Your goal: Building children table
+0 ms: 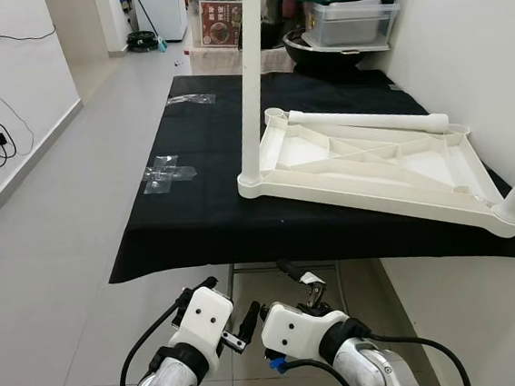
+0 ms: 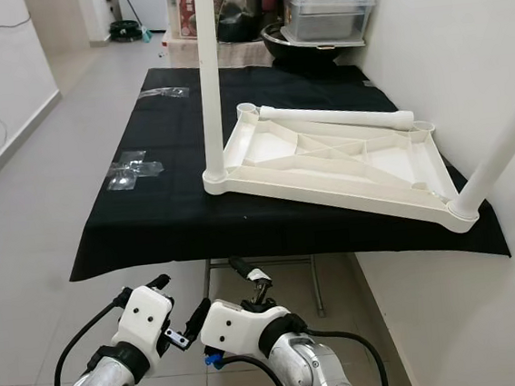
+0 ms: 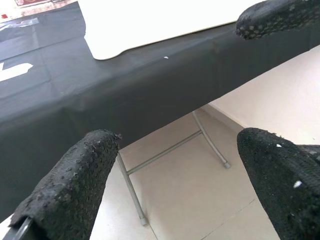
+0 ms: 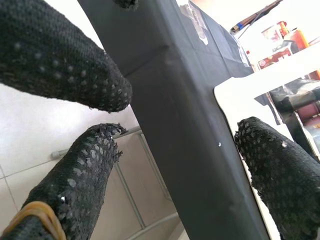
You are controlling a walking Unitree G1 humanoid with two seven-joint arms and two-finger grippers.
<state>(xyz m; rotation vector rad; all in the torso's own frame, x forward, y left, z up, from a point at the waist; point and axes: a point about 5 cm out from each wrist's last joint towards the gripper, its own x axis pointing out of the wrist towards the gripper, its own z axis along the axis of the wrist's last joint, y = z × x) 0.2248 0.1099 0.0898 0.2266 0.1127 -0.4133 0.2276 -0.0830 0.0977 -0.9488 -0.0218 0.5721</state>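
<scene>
Upturned tabletop (image 1: 374, 168) bears two standing legs, one loose; beyond my left gripper (image 1: 228, 310) and right gripper (image 1: 305, 291), both spread wide.

White upturned children's table (image 2: 329, 172) lies on the black-draped tabletop (image 2: 178, 219), two legs fitted upright (one near-left corner, one near-right), a loose leg (image 2: 337, 117) resting across its far edge. Left hand (image 2: 182, 305) and right hand (image 2: 252, 280) are held in front of the tabletop's near edge, about level with its top.
</scene>
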